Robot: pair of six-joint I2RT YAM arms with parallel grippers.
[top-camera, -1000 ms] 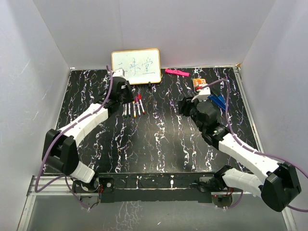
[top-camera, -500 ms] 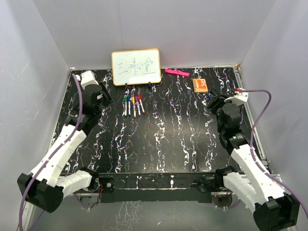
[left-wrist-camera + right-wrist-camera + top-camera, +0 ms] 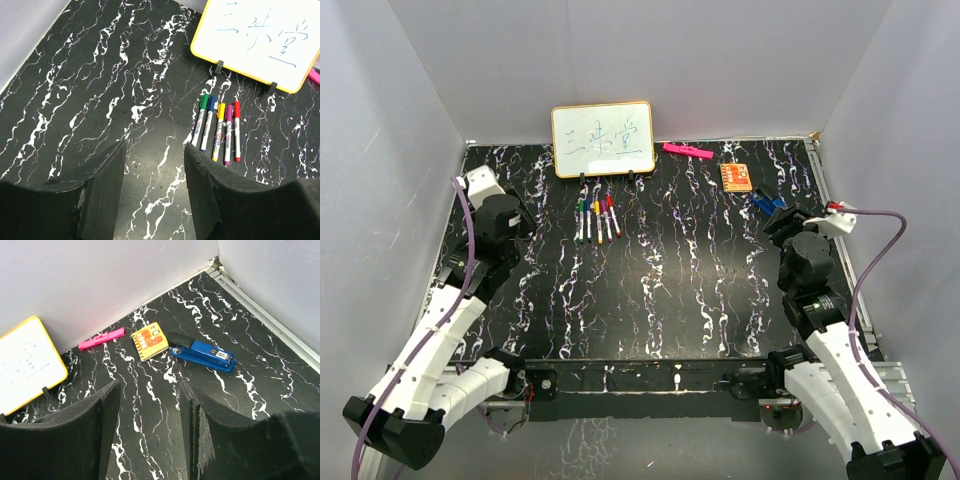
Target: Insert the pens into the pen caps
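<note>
**Both grippers empty, pens in a row in front of the board**

Five pens [image 3: 595, 218] lie side by side on the table [image 3: 660, 290], just in front of the board [image 3: 603, 139], near its left foot. They are parallel and almost touching. The caps [image 3: 221, 107] are on the ends toward the board: green, blue, yellow, purple, red, left to right. The red pen sits slightly closer to the board than the others. No pen touches the board.

The left gripper [image 3: 510, 215] is well left of the board and nearer than it, close to the left wall [image 3: 410, 200]. In the wrist view its jaws stand apart with bare table showing through the gap [image 3: 155, 147], and it holds nothing. The pens are ahead and to its right, apart from the fingers [image 3: 200, 170].

The right gripper [image 3: 782, 222] is far right of the board, near the right table edge. Its jaws are also parted [image 3: 150, 385] and nothing is in them.

Right of the board along the back wall are the pink bar [image 3: 687, 151], then the orange pad [image 3: 737, 177], then the blue stapler [image 3: 202, 352]. The stapler is nearest the right gripper. A metal rail [image 3: 270, 325] runs along the right edge.

There is wide open marbled surface in front of the board, from the pens to the arm bases. The room is tighter at the back right corner, where the pad and stapler sit.
</note>
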